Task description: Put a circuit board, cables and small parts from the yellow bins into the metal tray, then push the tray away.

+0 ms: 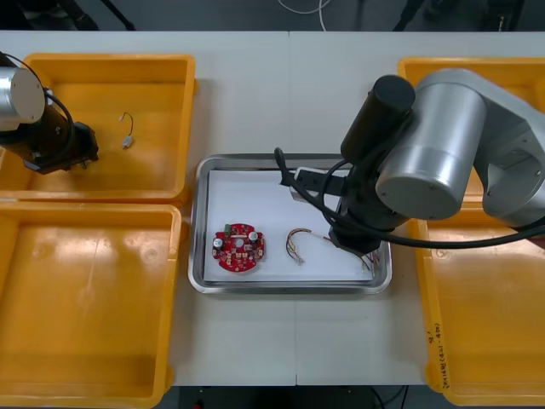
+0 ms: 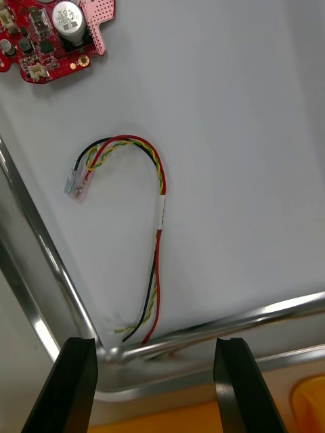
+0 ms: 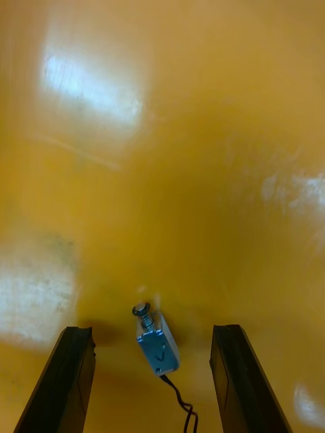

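Note:
The metal tray (image 1: 204,223), white inside, holds a round red circuit board (image 1: 239,248) and a red and yellow cable (image 1: 298,243). My right gripper (image 2: 154,389) is open above the tray's near right corner, its fingers (image 2: 73,384) standing over the rim (image 2: 203,333). The cable (image 2: 160,203) curves away from them toward the circuit board (image 2: 54,34). My left gripper (image 1: 83,150) is open low inside the far left yellow bin (image 1: 162,94). A small metal part (image 3: 157,344) with a thin black lead lies on the bin floor, in line with the gap between the left fingers (image 3: 69,379). The same part (image 1: 128,139) lies to the gripper's right.
The near left yellow bin (image 1: 85,298) has nothing in it. Two more yellow bins (image 1: 485,341) stand at the right, the far one largely covered by my right arm (image 1: 443,145). Bare table lies beyond the tray's far edge.

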